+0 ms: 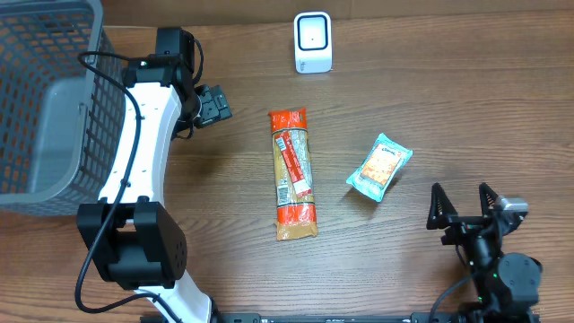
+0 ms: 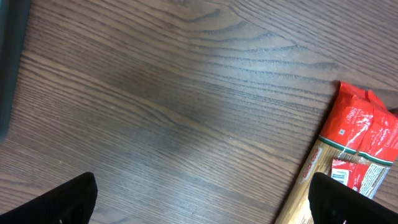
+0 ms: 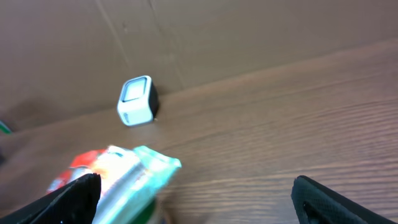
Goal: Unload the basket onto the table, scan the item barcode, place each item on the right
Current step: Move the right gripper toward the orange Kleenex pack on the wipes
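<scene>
Bare tabletop (image 1: 448, 90) separates the pasta package (image 1: 293, 175), teal snack pouch (image 1: 379, 167) and white scanner (image 1: 313, 42), while the grey basket (image 1: 40, 63) blocks the left edge.

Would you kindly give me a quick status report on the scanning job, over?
Open and empty: left gripper, right gripper. Mid-table, ungrasped: long red packet, teal snack pouch. Far edge: white scanner, nothing blocking it.

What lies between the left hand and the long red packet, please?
Nothing but bare table; the overhead view shows plain wood between the open left hand and the long red packet.
</scene>
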Controlling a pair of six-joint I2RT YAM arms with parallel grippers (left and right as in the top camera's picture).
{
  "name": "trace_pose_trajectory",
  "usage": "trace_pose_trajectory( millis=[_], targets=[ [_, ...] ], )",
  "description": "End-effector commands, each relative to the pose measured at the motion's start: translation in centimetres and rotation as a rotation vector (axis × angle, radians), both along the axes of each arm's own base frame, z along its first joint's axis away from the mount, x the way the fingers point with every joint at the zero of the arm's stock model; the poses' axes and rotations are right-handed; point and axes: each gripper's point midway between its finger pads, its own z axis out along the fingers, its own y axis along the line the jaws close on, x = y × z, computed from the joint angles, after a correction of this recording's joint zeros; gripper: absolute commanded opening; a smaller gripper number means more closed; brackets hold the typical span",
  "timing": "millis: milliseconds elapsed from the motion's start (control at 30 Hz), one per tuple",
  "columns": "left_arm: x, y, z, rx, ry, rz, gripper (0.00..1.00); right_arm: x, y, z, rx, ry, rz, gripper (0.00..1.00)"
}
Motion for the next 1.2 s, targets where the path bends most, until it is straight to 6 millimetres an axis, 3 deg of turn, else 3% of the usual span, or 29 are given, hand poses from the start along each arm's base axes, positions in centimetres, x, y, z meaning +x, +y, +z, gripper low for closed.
trace_pose_trajectory(
  millis=[0, 200, 333, 433, 733, 833, 867, 933, 1067, 1100, 1133, 1167],
  targets=[
    [0.3, 0.0, 1.4, 0.007, -0.04, -0.019, 1.0, -1.5, -0.1, 7.1, 0.056, -0.109, -0.003, 1.0],
    [0.3, 0.0, 1.4, 0.007, -0.04, -0.019, 1.0, -2.8, -0.2, 12.8, 0.05, -0.005, -0.012, 1.0],
    [0.4, 0.0, 1.4, 0.007, -0.043, -0.019, 1.0, -2.1, -0.2, 14.3, 0.043, 0.154, -0.015, 1.0],
    [0.4, 0.0, 1.4, 0.007, -0.042, -0.019, 1.0, -1.3, 0.1, 14.2, 0.039, 0.286, -0.002, 1.0],
    [0.4, 0.0, 1.4, 0.007, -0.042, -0.019, 1.0, 1.4, 5.4, 10.6, 0.149, 0.593, 0.281, 1.0],
    [0.4, 0.0, 1.4, 0.007, -0.043, -0.019, 1.0, 2.0, 6.1, 8.7, 0.185, 0.689, 0.309, 1.0],
    [0.4, 0.0, 1.4, 0.007, -0.042, -0.019, 1.0, 2.1, 6.1, 7.9, 0.202, 0.732, 0.298, 0.96],
    [0.4, 0.0, 1.4, 0.007, -0.043, -0.019, 1.0, 2.3, 6.1, 6.5, 0.223, 0.801, 0.284, 0.76],
    [0.4, 0.0, 1.4, 0.007, -0.043, -0.019, 1.0, 2.7, 6.1, 3.6, 0.293, 0.935, 0.231, 0.7],
    [0.4, 0.0, 1.4, 0.007, -0.043, -0.019, 1.0, 3.0, 6.1, 3.0, 0.297, 0.952, 0.228, 0.77],
    [0.4, 0.0, 1.4, 0.007, -0.043, -0.019, 1.0, 3.2, 6.1, 2.6, 0.298, 0.961, 0.226, 0.96],
    [0.4, 0.0, 1.4, 0.007, -0.043, -0.019, 1.0, 3.5, 6.2, 2.1, 0.302, 0.973, 0.227, 1.0]
  ],
)
